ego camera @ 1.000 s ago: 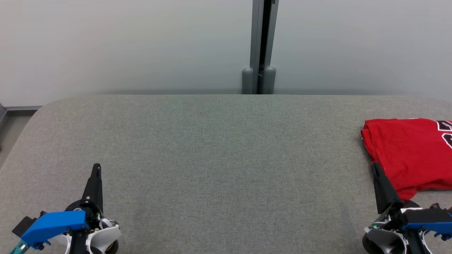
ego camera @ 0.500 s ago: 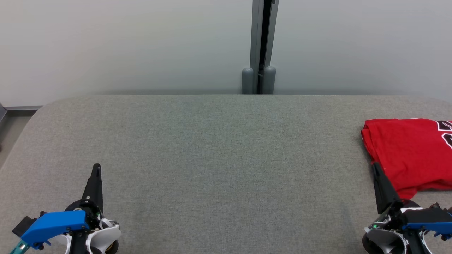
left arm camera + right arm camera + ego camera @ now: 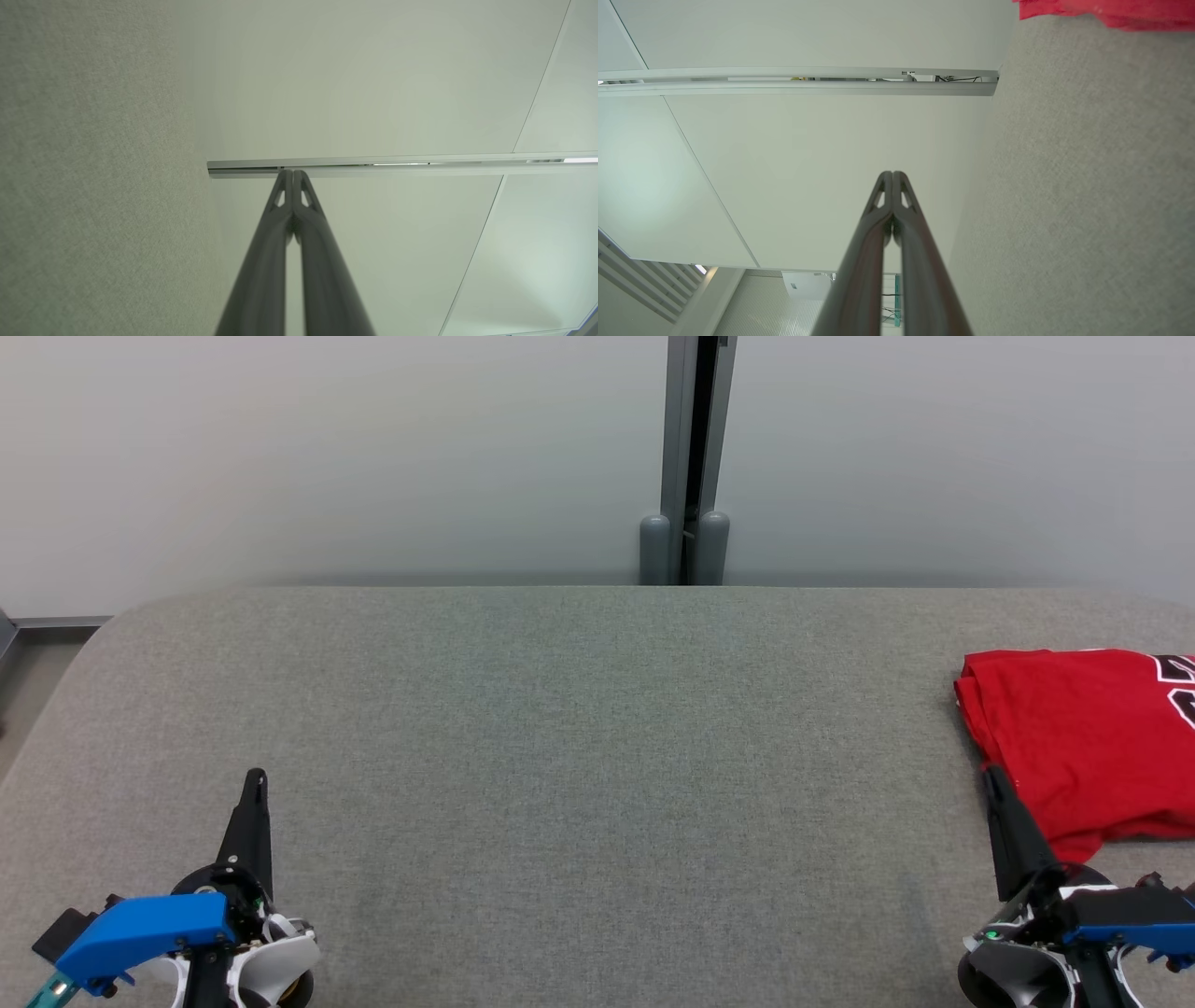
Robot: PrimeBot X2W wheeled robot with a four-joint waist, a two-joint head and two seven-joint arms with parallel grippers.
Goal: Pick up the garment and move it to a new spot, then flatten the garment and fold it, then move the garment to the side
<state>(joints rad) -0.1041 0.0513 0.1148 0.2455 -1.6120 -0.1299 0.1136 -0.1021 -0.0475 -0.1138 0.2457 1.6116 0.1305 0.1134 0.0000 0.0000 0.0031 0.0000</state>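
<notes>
Nothing has moved since the earlier frames: your left end effector (image 3: 254, 777) and right end effector (image 3: 991, 777) rest clenched on nothing, and the red garment (image 3: 1074, 737) lies apparently folded, partly cut off, at the surface's (image 3: 597, 756) right side, so the task looks essentially finished.

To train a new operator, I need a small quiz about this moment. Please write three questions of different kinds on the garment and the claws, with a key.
1. True or false: the red garment lies on the right part of the grey table.
2. The left claw is: A) open, B) shut and empty, C) shut on the garment.
3. Which is nearer the garment, the left claw or the right claw?
Key: 1 true; 2 B; 3 the right claw.
</notes>
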